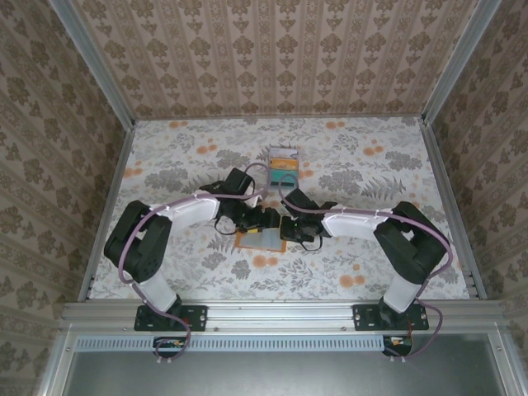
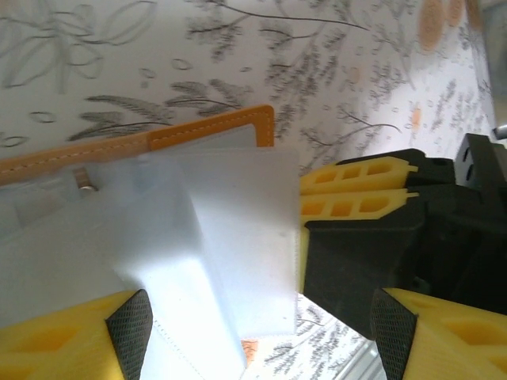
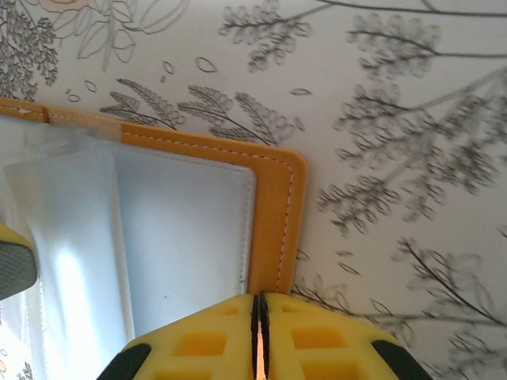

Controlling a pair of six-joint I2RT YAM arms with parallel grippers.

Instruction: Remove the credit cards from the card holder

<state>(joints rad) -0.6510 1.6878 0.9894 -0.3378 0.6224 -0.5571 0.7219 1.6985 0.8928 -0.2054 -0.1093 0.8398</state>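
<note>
The orange card holder (image 1: 260, 241) lies open on the table between the two arms, its pale blue-grey inner panel (image 2: 238, 229) facing up. My right gripper (image 3: 260, 336) is shut on the holder's orange edge (image 3: 273, 214), with a thin orange sliver between its fingers. My left gripper (image 2: 261, 340) stands open over the pale panel, a pad on either side of a raised pale flap. The right gripper's yellow fingers (image 2: 356, 190) sit just beyond that flap. Teal, orange and whitish credit cards (image 1: 283, 165) lie stacked on the table behind the holder, apart from both grippers.
Patterned walls (image 1: 272, 58) enclose the floral table (image 1: 371, 165) on three sides. A metal rail (image 1: 280, 313) runs along the near edge by the arm bases. Both arms reach inward and meet at the middle.
</note>
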